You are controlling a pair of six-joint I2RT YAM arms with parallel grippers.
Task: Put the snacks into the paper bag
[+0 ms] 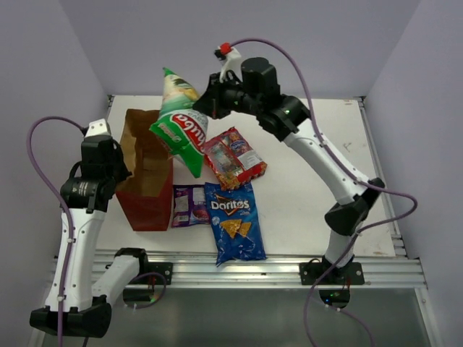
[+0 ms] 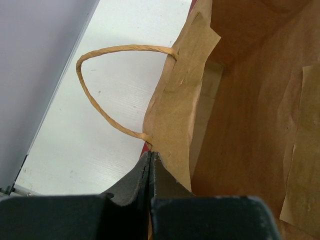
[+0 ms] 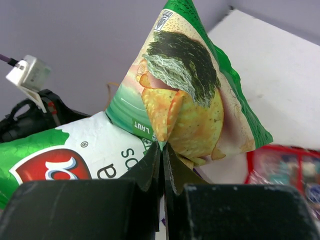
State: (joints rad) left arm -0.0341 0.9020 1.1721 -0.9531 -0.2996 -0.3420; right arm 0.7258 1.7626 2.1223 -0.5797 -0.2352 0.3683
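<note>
the green-white chip bag (image 1: 181,123) is held aloft by the right pincer (image 1: 205,101), hung at the right edge of the paper bag (image 1: 145,173). the red snack-mix bag (image 1: 234,157), purple packet (image 1: 189,205) and doritos bag (image 1: 235,220) are laid flat on the counter (image 1: 311,188).

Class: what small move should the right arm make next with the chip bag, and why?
Probably shift the chip bag left, over the open mouth of the paper bag: the right gripper holds it aloft just beside that opening, and the left gripper pinches the rim.
</note>
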